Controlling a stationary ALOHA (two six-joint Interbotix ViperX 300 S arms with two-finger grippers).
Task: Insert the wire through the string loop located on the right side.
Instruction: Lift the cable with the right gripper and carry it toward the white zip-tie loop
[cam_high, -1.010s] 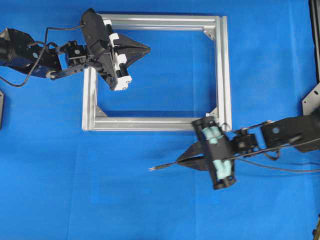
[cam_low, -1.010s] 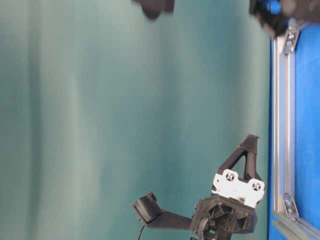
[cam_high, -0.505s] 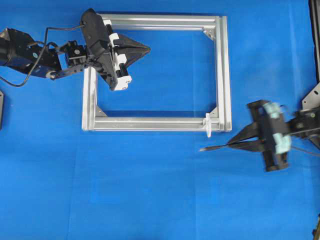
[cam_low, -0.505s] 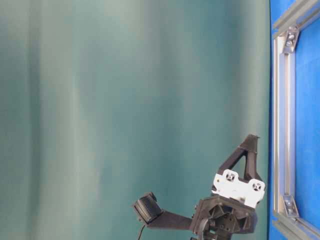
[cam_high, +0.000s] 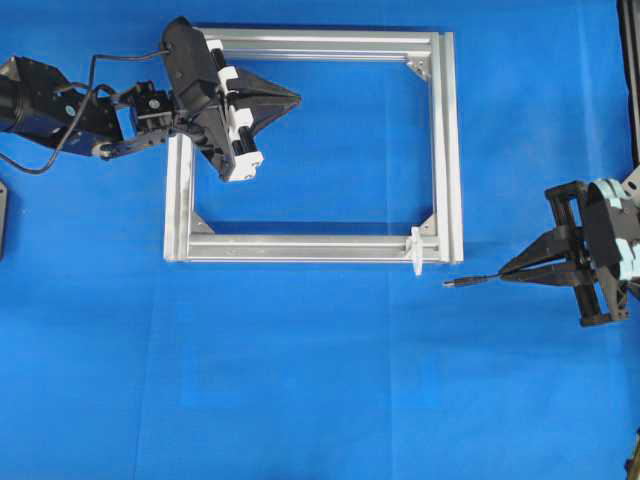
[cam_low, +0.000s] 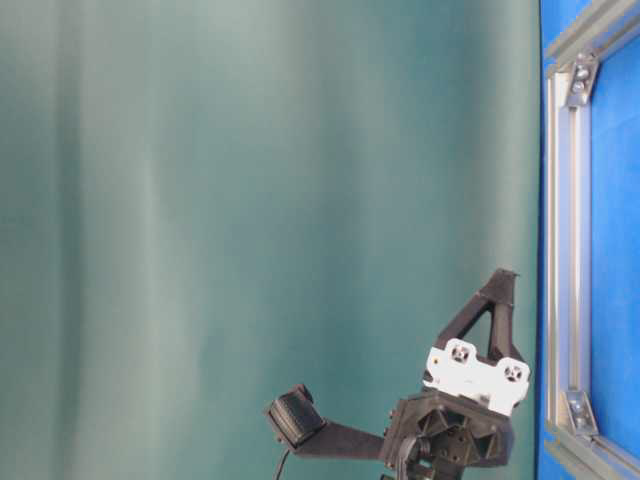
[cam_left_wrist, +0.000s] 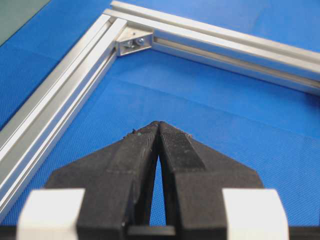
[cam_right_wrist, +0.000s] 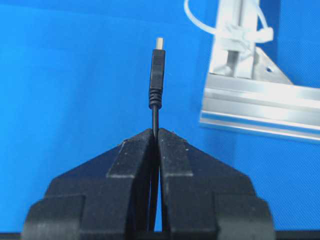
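Black wire (cam_high: 478, 280) pinched in right gripper (cam_high: 512, 273), plug tip jutting toward 9 o'clock. String loop (cam_high: 416, 250) on frame (cam_high: 447, 150) sits near, at 10 o'clock of tip, apart. Left gripper (cam_high: 292, 98) clenched, empty.

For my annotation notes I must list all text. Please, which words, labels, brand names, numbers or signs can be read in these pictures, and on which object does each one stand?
None: no readable text in any view.
The aluminium frame, the wire, the string loop, the left gripper, the right gripper and the blue mat show no letters, numbers or labels.
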